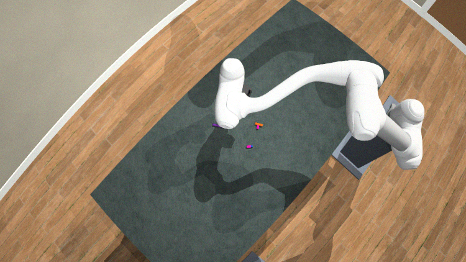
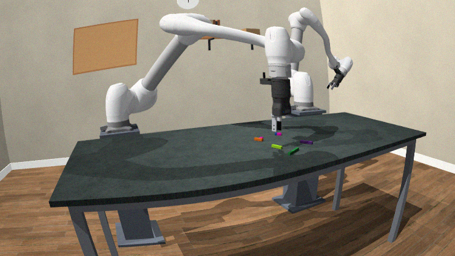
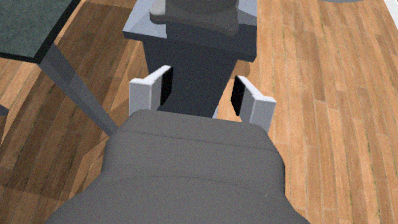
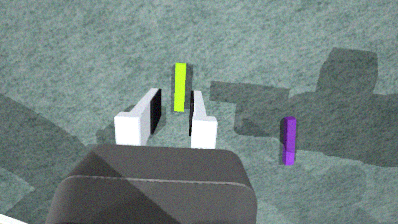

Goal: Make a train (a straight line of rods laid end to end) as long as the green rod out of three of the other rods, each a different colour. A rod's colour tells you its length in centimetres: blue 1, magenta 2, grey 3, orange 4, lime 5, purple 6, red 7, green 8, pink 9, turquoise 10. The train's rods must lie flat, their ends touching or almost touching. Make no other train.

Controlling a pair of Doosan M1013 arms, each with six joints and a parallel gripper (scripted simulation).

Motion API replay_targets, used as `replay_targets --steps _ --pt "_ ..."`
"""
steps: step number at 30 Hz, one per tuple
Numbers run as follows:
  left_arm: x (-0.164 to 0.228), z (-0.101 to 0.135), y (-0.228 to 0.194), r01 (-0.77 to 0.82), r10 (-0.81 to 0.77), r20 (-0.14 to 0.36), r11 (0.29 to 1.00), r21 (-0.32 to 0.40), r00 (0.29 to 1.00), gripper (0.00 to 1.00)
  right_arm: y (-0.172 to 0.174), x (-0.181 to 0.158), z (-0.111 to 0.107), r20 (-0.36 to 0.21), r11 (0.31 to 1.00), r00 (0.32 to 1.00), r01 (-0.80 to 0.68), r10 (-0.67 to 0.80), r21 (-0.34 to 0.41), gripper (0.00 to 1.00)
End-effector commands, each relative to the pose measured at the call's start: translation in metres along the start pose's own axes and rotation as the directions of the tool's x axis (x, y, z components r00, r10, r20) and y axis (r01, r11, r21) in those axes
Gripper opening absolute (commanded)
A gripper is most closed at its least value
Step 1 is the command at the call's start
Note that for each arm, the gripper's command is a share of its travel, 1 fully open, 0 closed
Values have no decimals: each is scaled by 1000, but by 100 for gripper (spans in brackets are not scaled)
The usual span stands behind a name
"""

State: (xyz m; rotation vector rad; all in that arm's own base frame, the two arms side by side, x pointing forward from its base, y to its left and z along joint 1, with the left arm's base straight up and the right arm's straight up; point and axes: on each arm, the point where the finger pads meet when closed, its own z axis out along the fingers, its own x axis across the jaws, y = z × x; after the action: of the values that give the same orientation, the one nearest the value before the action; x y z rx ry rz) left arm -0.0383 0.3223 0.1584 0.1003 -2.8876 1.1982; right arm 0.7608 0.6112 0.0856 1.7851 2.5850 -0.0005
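Note:
A magenta rod [image 1: 248,146] [image 2: 279,134] and a blue rod [image 1: 251,146] [image 2: 275,133] lie in line, end to end as far as shows. A lime rod [image 2: 276,146] [image 4: 180,87] lies flat and apart; the top view does not show it. My right gripper [image 4: 175,103] [image 2: 276,130] is partly open and empty, pointing down above the table, with the lime rod beyond and between its fingertips in the right wrist view. The green rod [image 2: 293,151] lies beyond the lime rod from the robots. My left gripper [image 3: 202,84] [image 2: 330,85] is open and empty, off the table.
An orange rod [image 1: 258,124] [image 2: 258,139] lies with a second magenta rod [image 1: 257,127] [image 2: 261,138] against its side. A purple rod [image 1: 215,125] [image 2: 306,142] [image 4: 289,141] lies apart from the lime rod. My right arm hides part of the table [image 1: 169,195] in the top view.

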Motion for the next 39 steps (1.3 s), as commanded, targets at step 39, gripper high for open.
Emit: replay_targets --steps 39 --pt "0 0 0 0 0 0 1000 -1 1000 100 0 0 45 -1 1000 1000 0 0 -2 54"
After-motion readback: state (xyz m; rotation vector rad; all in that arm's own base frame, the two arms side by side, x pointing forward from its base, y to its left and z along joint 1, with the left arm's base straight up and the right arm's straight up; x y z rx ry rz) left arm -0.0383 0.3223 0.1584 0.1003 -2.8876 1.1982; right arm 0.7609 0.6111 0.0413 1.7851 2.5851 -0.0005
